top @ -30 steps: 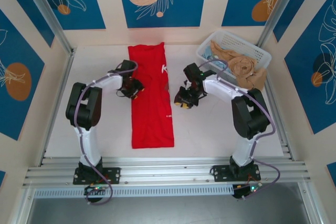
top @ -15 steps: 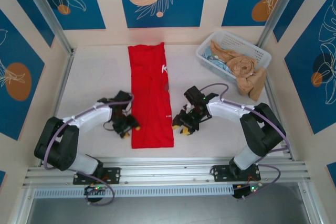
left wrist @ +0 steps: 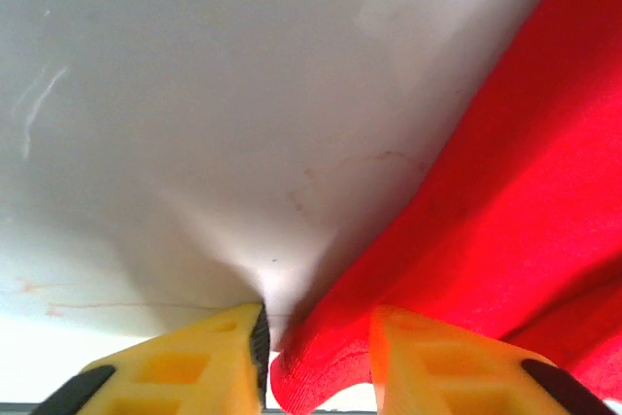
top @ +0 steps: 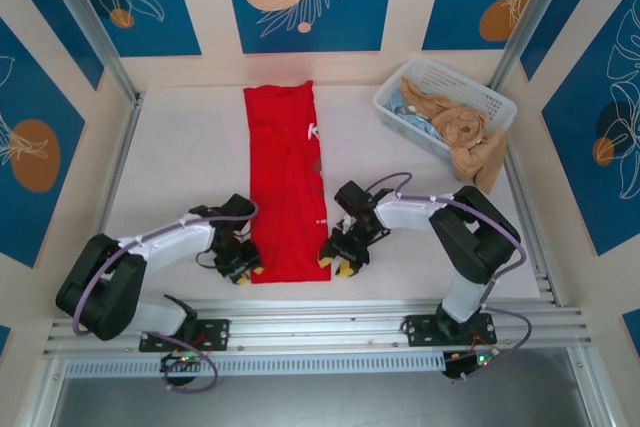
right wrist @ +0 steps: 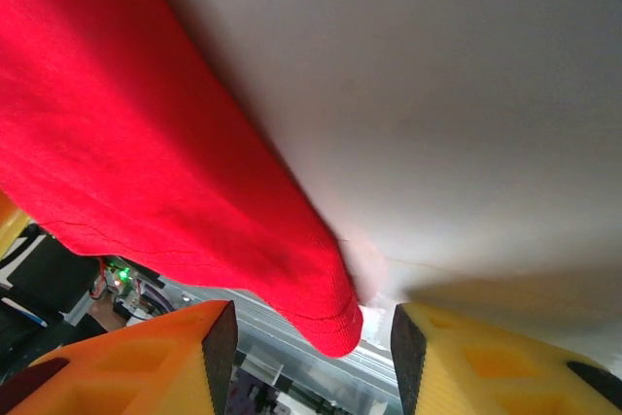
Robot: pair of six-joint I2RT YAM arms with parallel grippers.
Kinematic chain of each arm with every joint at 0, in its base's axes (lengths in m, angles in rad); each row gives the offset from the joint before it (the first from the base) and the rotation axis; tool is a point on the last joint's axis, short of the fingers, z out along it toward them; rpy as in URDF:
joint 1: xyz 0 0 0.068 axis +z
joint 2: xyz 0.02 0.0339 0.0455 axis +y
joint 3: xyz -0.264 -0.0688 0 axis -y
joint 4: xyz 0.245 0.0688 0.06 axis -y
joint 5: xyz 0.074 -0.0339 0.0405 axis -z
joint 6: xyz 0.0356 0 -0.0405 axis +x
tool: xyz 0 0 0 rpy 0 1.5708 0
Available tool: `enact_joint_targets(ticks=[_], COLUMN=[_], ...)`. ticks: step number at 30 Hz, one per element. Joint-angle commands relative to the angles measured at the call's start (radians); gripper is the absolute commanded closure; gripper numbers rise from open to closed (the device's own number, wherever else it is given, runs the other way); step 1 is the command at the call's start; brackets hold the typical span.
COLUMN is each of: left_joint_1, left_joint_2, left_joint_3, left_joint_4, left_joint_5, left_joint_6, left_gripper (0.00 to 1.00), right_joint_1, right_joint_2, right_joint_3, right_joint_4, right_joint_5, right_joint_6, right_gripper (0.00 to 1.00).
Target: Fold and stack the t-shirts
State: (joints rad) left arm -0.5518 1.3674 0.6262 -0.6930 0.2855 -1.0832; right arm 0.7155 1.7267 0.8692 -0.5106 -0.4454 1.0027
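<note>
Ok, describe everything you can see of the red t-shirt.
The red t-shirt is soft-looking cloth folded into a long narrow strip, flat on the white table, running near to far. White print shows at its right edge. Its near corners sit inside the open left claw and right claw.

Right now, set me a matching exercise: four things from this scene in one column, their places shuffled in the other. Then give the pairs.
Things
1. shirt
2. basket
3. left gripper
4. right gripper

Places
A. far right corner of the table
B. at the shirt's near left corner
C. at the shirt's near right corner
D. a long strip down the middle of the table

Pairs: 1-D, 2-A, 3-B, 4-C
</note>
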Motion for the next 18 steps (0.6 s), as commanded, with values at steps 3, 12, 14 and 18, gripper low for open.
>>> enact_joint_targets(ticks=[3,12,14,18], left_joint_1=[-0.049,-0.054,-0.054,-0.056], left_joint_2=[0.006,-0.067,-0.094,-0.172], left_joint_3=[-0.041,-0.054,-0.07,-0.106], left_joint_4=[0.092,0.046,0.036,0.021], left_joint_5=[0.071,0.059,0.068,0.1], left_joint_6=[-0.044,-0.044,-0.046,-0.056], left_gripper=[0.86,1.0,1.0,1.0], right_joint_1=[0.048,0.06,0.065,0.08], right_joint_2=[0.041,0.064,0.052,-0.011], right_joint_3=[0.034,0.07,0.073,0.062], right_joint_4=[0.014,0.04,0.002,-0.117], right_joint_5=[-0.026,0.03,0.04,0.034], right_joint_6=[0.046,0.107,0.105,0.088], right_gripper=[0.54,0.93,1.0,1.0])
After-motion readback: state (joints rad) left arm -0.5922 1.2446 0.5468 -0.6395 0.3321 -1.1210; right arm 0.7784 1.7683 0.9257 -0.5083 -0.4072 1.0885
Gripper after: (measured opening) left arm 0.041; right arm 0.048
